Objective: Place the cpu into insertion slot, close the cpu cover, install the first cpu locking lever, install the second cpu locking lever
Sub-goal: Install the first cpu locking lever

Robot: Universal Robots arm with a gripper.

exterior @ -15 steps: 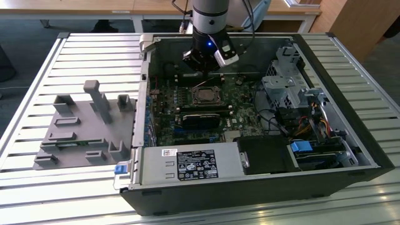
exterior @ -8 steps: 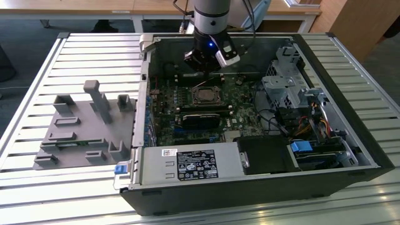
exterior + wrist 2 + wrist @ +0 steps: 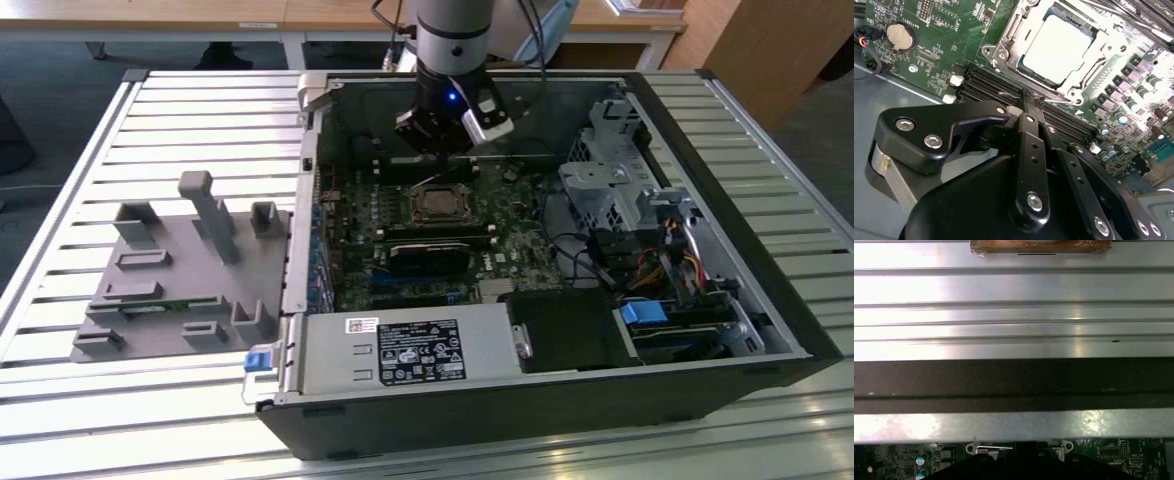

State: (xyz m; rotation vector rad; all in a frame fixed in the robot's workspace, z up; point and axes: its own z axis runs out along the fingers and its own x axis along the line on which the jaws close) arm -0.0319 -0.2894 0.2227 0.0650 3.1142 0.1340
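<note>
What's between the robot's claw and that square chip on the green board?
In the second wrist view, just the near rim of the cpu cover separates the gripper from the cpu.

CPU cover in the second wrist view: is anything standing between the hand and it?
Nothing visible does. The hand has its tip by the black memory slots, right at the socket's edge. No object lies between it and the cpu cover, which lies flat around the cpu.

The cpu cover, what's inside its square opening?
The cpu shows through the cpu cover, its pale metal top filling the opening. The socket beneath the chip is covered, so its contacts cannot be seen.
</note>
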